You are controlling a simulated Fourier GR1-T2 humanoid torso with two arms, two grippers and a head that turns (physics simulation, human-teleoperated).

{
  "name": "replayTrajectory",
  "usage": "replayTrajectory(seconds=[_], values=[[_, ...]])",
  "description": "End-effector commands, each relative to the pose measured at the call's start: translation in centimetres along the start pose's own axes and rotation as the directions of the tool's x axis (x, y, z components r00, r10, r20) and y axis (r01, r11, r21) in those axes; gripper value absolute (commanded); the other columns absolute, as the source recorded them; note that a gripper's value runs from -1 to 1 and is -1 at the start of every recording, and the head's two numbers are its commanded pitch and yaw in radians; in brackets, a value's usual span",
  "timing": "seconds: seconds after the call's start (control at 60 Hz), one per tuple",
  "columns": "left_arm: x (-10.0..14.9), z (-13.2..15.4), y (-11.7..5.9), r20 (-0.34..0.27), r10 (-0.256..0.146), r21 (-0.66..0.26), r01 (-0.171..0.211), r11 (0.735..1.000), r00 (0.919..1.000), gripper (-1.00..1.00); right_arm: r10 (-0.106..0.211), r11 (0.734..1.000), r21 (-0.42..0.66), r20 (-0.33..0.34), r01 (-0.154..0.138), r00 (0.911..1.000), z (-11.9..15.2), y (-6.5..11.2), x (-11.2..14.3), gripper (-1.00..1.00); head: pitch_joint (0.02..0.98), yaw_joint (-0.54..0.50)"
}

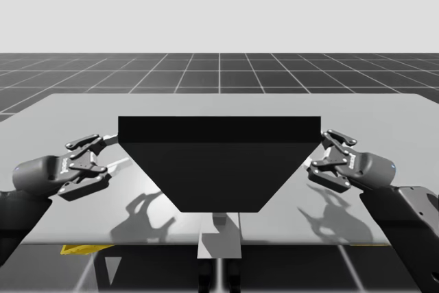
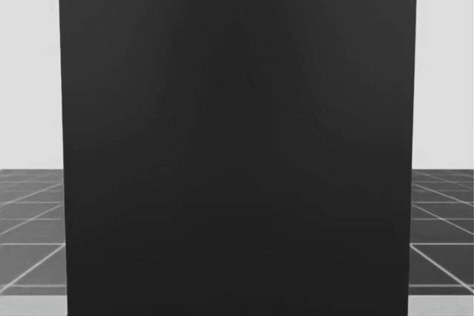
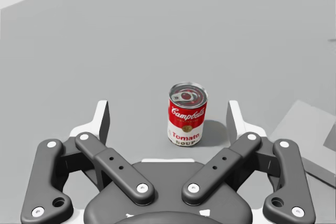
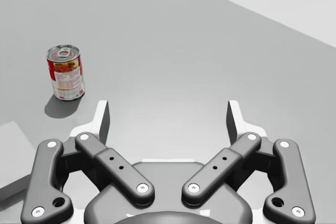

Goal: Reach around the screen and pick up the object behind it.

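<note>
Because the grey table (image 1: 226, 104) carries a tall black screen (image 1: 219, 166) across its middle, the upright red-and-white can (image 3: 187, 114) stands on the surface behind it, hidden from my head. My left gripper (image 1: 108, 158) hovers at the screen's left end and my right gripper (image 1: 324, 151) at its right end, both with fingers spread wide and holding nothing. From the left wrist the can stands just ahead, lined up between the fingers; from the right wrist it is well off to one side. I judge it rigid, fairly heavy if full, its label smooth and slippery: pinch the side wall at mid-height.
</note>
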Motion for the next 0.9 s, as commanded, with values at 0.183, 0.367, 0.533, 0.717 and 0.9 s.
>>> replayTrajectory(seconds=[0.183,0.367,0.533,0.717,0.9], values=[[-2.7,-4.0,0.4,-0.152,-0.002,-0.035,-0.004,0.999,0.9884,-1.00,-0.023,0.995,0.093,-0.083,0.031,0.9962,0.1,0.9,-2.9,-1.00,0.060,0.00],[-3.7,-7.7,0.2,-0.212,-0.013,-0.056,0.002,0.998,0.9772,-1.00,-0.017,0.994,0.104,-0.085,0.026,0.9962,-0.1,0.9,-3.8,-1.00,0.067,0.01],[-4.4,-10.2,-0.3,-0.246,-0.045,-0.062,0.031,0.998,0.9682,-1.00,-0.011,0.992,0.122,-0.074,0.020,0.9972,-0.1,1.0,-3.7,-1.00,0.072,0.01],[-5.3,-11.9,0.0,-0.270,-0.053,-0.077,0.033,0.996,0.9614,-1.00,-0.005,0.991,0.133,-0.069,0.014,0.9976,0.0,1.2,-3.8,-1.00,0.077,0.01],[-5.5,-13.7,0.1,-0.291,-0.076,-0.097,0.049,0.994,0.9537,-1.00,0.006,0.990,0.142,-0.068,0.003,0.9977,-0.1,1.4,-3.9,-1.00,0.083,0.00]])
